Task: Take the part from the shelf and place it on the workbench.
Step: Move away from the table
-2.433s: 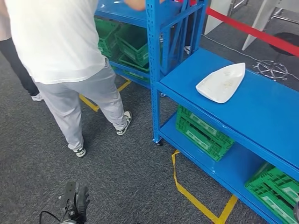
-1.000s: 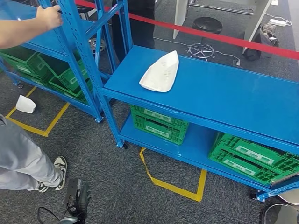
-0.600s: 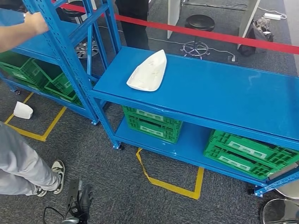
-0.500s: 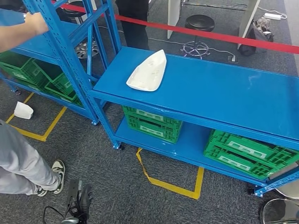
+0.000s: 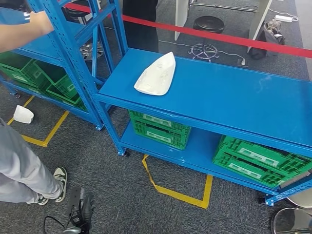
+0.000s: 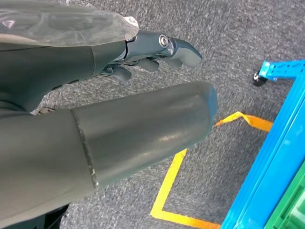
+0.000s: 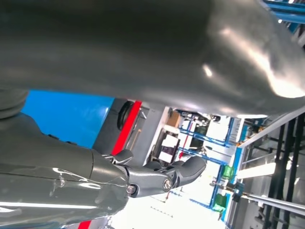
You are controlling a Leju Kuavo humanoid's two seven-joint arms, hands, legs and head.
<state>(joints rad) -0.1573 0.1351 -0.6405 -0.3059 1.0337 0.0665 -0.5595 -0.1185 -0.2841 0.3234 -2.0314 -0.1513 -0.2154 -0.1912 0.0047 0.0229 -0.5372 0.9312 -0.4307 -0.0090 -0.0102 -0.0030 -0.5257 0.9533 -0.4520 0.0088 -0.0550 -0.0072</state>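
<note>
The blue shelf [image 5: 235,97] carries the white part [image 5: 155,75] near its left end. The left hand [image 6: 107,109] hangs over carpet, fingers extended, holding nothing; the right hand [image 7: 144,143] likewise, beside the shelf.

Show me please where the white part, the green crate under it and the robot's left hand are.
white part [image 5: 156,75]: head view, middle of its top face.
green crate [image 5: 159,129]: head view, its front wall, on the lower shelf.
left hand [image 6: 118,90]: left wrist view, between thumb and fingers.
</note>
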